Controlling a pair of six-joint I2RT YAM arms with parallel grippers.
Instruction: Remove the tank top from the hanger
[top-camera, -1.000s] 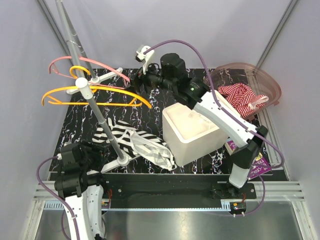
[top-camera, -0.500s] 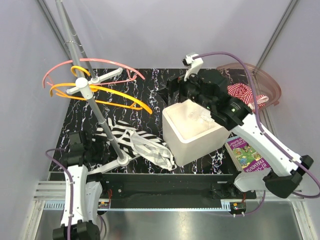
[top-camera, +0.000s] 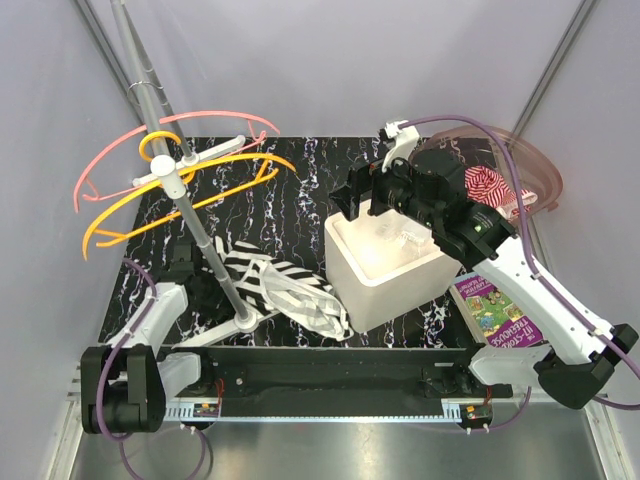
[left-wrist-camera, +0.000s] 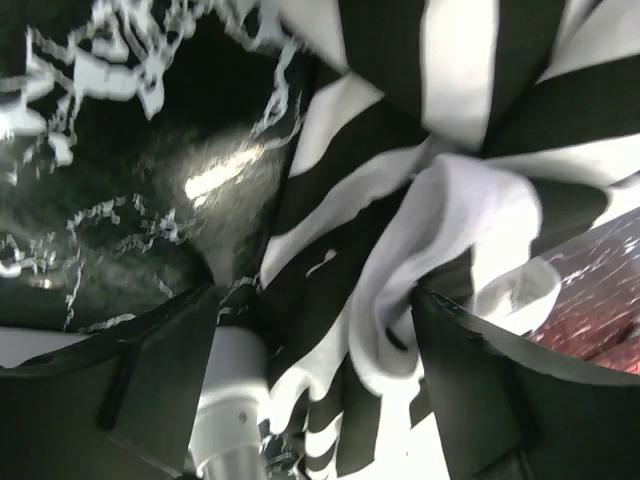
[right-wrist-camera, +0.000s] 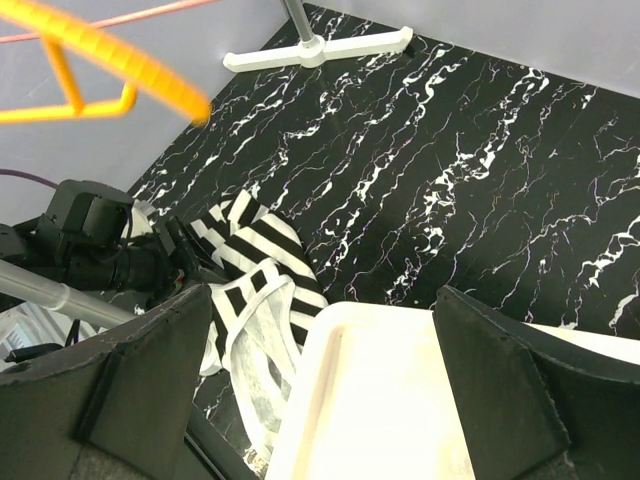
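Right arm has swung back off the rack (top-camera: 200, 232); you're seeing the right gripper (right-wrist-camera: 320, 290) hovering spread wide just above the bin (top-camera: 395, 290). Left gripper (left-wrist-camera: 315, 292) is sitting low over the table (top-camera: 300, 170), fingers spread, tank top (left-wrist-camera: 450, 190) bunching between them. Hanger (top-camera: 240, 158) is hanging bare, well above it.

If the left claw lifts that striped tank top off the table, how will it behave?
Likely floppy: the striped tank top lies crumpled in soft folds, so it should sag and trail. Probably light, being thin fabric. It lies against the rack base, so it might snag.
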